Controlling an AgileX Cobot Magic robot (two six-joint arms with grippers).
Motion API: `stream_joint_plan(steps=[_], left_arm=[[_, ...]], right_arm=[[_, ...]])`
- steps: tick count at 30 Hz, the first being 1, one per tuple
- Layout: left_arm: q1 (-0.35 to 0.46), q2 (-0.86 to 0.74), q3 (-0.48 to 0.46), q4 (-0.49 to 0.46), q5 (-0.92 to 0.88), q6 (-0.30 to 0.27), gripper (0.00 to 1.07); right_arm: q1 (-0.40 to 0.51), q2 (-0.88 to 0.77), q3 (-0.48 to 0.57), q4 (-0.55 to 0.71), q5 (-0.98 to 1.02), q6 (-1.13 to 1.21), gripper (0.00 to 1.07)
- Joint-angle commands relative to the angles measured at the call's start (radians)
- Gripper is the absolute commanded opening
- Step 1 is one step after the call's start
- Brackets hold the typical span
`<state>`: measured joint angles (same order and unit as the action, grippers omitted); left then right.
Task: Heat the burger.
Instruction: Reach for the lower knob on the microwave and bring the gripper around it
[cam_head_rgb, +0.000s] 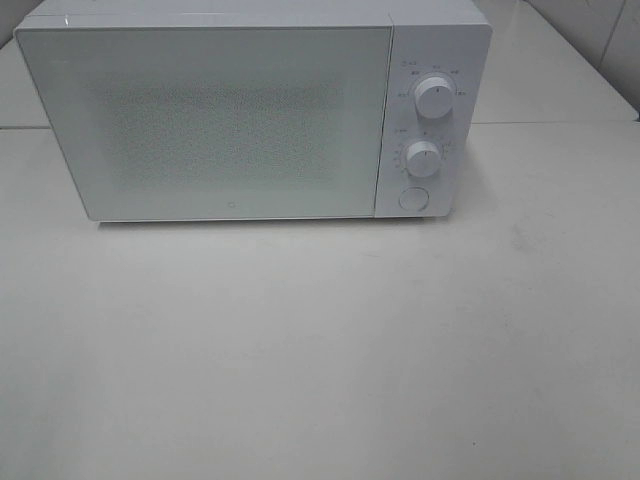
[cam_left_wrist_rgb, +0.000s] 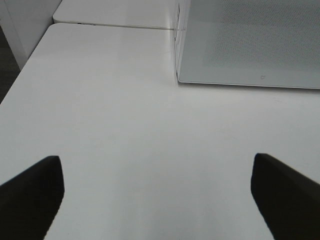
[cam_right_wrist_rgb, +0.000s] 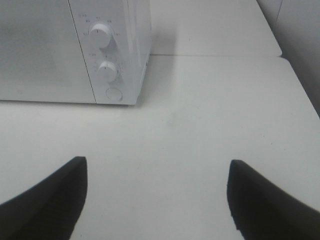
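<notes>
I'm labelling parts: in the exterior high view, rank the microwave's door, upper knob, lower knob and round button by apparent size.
Largest: door; then upper knob; then lower knob and round button, too alike to rank.

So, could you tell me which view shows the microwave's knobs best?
The exterior high view: both knobs face it squarely. The right wrist view shows them too, but at an angle; the left wrist view shows only the microwave's door.

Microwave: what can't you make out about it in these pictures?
- Inside the microwave: hidden by its closed dotted door, all views.
- Markings around the dials: too small, exterior and right wrist views.
- Its dial side: cut off by the frame edge, left wrist view.
</notes>
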<state>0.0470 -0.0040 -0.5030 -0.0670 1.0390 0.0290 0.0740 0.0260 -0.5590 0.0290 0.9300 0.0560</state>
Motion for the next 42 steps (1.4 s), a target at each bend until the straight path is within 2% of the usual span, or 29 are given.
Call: stream_joint_plan(steps=[1, 8, 11, 20, 42], left_arm=[[0.003, -0.021, 0.003, 0.002, -0.002, -0.005, 0.96], [0.003, -0.021, 0.003, 0.002, -0.002, -0.005, 0.96], [0.003, -0.021, 0.003, 0.002, -0.002, -0.005, 0.96], [0.003, -0.021, 0.003, 0.002, -0.002, -0.005, 0.96], [0.003, -0.021, 0.003, 0.002, -0.002, -0.005, 0.96]], right_arm=[[-0.004, 0.057, -0.004, -0.010, -0.094, 0.010, 0.76], [-0.004, 0.186, 0.001, -0.010, -0.240, 0.011, 0.76], [-0.004, 0.302, 0.001, -0.010, -0.366, 0.012, 0.76], [-0.004, 0.506, 0.001, -0.010, -0.578, 0.014, 0.76], [-0.004, 0.896, 0.001, -0.006, -1.010, 0.078, 0.76]])
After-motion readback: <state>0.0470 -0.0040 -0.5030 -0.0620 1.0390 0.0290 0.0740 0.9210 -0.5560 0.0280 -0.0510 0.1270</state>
